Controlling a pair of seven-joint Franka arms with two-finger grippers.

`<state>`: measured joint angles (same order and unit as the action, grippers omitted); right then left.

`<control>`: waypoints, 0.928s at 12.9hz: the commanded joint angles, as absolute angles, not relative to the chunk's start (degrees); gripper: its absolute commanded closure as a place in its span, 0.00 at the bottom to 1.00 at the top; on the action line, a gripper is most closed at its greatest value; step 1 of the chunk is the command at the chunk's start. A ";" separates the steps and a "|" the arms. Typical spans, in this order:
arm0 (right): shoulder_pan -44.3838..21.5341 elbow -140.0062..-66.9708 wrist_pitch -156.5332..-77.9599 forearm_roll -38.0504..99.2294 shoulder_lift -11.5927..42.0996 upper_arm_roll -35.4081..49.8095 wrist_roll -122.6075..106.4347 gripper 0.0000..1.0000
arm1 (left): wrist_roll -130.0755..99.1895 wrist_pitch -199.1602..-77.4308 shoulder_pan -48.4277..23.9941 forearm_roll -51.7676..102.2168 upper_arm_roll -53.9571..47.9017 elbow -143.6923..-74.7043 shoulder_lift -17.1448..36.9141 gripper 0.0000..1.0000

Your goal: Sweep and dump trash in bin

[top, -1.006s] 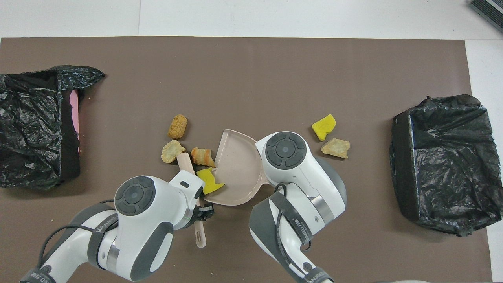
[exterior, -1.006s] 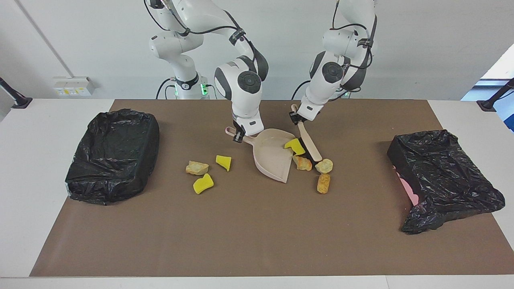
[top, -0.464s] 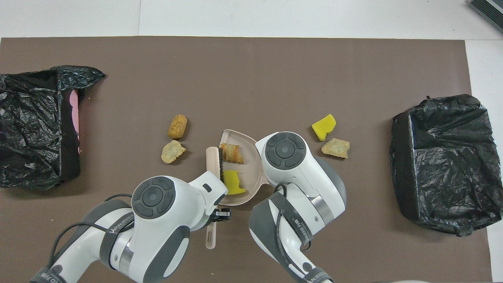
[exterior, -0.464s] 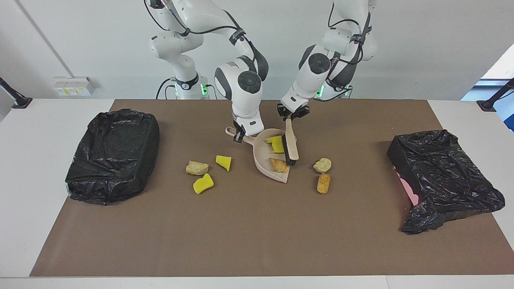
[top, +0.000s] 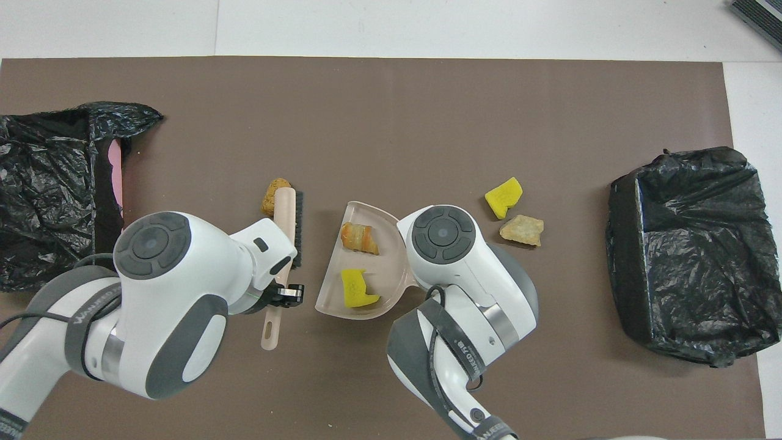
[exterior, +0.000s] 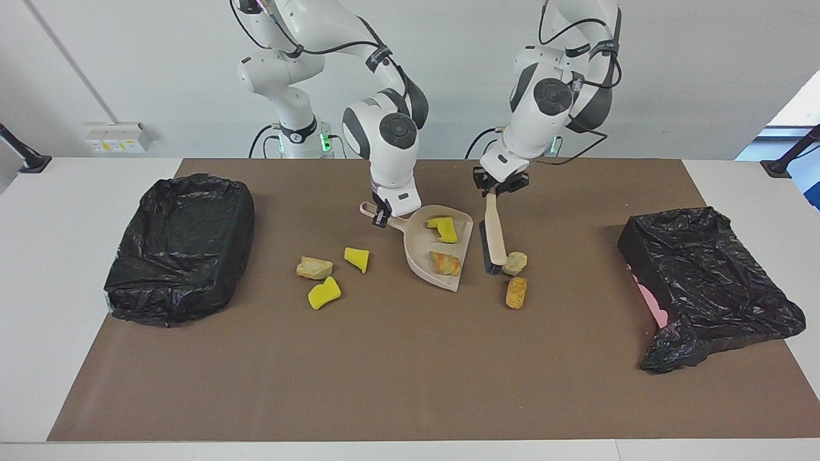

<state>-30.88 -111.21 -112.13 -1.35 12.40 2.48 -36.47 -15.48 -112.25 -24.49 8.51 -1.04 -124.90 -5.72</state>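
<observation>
The right gripper [exterior: 382,216] has its fingers clamped on the handle of the beige dustpan [exterior: 428,257], where a yellow sponge piece [exterior: 445,228] and an orange lump [exterior: 444,263] lie in the pan just past those fingers. The left gripper [exterior: 499,186] has its fingers closed on the brush [exterior: 494,235], whose head is raised above a tan lump [exterior: 516,261], with another orange lump [exterior: 516,292] just below it. Three more pieces of trash [exterior: 327,274] lie on the worktop [exterior: 397,358] toward the right arm's end, between the dustpan and a black-lined bin [exterior: 182,247]; a second lined bin [exterior: 701,282] sits at the left arm's end.
</observation>
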 commanded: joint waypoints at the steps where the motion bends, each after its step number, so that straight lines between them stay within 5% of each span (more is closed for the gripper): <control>1: -30.85 -111.53 -109.95 -1.06 11.43 2.90 -33.93 1.00 | -10.41 -112.58 -20.14 2.93 -1.49 -122.62 -3.52 1.00; 12: -31.99 -111.62 -111.97 -0.79 11.43 3.08 -31.11 1.00 | 3.95 -121.11 -13.00 -8.35 -1.49 -120.23 7.11 1.00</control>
<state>-32.09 -111.19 -111.65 -1.25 12.22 2.72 -32.28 2.98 -120.52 -13.10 -6.76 -0.94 -121.44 5.25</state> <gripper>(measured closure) 0.670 0.736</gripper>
